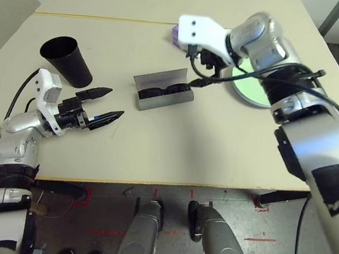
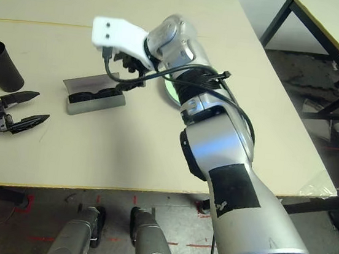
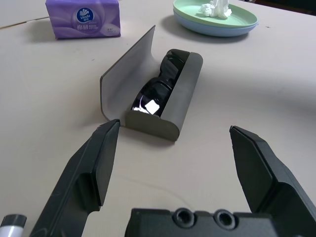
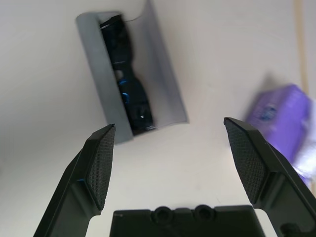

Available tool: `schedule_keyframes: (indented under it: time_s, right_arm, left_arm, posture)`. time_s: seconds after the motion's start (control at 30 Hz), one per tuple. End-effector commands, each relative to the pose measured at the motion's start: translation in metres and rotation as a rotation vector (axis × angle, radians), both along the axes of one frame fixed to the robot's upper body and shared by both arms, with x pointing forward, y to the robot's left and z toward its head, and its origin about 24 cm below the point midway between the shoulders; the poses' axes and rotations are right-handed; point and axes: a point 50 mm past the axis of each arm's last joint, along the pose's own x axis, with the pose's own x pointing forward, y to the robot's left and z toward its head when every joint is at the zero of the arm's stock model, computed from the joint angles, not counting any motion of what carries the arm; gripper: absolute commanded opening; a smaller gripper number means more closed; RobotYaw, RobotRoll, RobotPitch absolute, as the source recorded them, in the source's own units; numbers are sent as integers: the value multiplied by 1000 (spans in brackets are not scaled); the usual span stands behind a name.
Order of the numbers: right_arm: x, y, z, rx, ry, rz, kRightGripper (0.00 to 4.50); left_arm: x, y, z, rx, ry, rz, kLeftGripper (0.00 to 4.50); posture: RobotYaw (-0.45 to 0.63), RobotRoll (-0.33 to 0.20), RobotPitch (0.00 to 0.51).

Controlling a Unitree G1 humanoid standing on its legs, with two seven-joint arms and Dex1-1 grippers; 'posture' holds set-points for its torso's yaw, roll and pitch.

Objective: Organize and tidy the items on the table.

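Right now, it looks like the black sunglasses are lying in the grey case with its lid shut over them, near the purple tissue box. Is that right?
Not quite: the lid of the grey case is standing open, as the left wrist view shows. The black sunglasses do lie in it, near the purple tissue box.

glossy blk plastic sunglasses (image 3: 159, 88), smooth matt grey case (image 3: 183, 94), matt beige table (image 1: 173, 146), cup (image 1: 70, 62) prob. matt plastic
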Motion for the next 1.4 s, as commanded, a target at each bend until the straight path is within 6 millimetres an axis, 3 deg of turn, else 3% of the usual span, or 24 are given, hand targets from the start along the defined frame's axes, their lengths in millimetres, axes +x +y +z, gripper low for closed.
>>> schedule_keyframes:
  time_s: [0.03, 0.2, 0.37, 0.5, 0.63, 0.77, 0.87, 0.93, 1.0, 1.27, 1.4]
  right_arm:
    - [-10, -26, 0, 114, 78, -38, 4468]
    - [-34, -75, -14, 347, 166, -139, 4468]
    - [-64, -122, -42, 597, 229, -198, 4468]
    - [-88, -141, -70, 590, 276, -225, 4468]
    - [-114, -155, -93, 616, 411, -135, 4468]
    - [-116, -170, -110, 650, 357, -113, 4468]
    - [-119, -177, -125, 632, 392, -113, 4468]
    - [-118, -182, -132, 709, 416, -95, 4468]
    - [-116, -185, -134, 816, 440, -39, 4468]
    - [-104, -207, -149, 761, 391, -135, 4468]
    - [-102, -206, -150, 766, 384, -144, 4468]
  left_arm:
    - [-4, 3, -3, 13, 16, -1, 4500]
    - [-8, 5, -3, 13, 21, 7, 4500]
    - [-8, 7, -2, 16, 27, 9, 4500]
    - [-5, 7, 0, 22, 33, 8, 4500]
    - [-1, 7, 3, 25, 35, 10, 4500]
    - [1, 7, 4, 27, 32, 15, 4500]
    - [1, 8, 4, 31, 35, 16, 4500]
    - [-1, 9, 5, 36, 35, 18, 4500]
    - [-2, 11, 7, 42, 35, 21, 4500]
    - [-2, 19, 9, 55, 42, 102, 4500]
    - [7, 18, 6, 100, 46, 190, 4500]
  posture:
    - [-18, 0, 209]
    - [-19, 0, 217]
    - [-33, 0, 222]
    - [-60, 0, 221]
    - [-74, 0, 214]
    - [-77, 0, 204]
    - [-73, 0, 201]
    - [-62, 0, 199]
    - [-57, 0, 198]
    - [-43, 0, 198]
    - [-49, 0, 199]
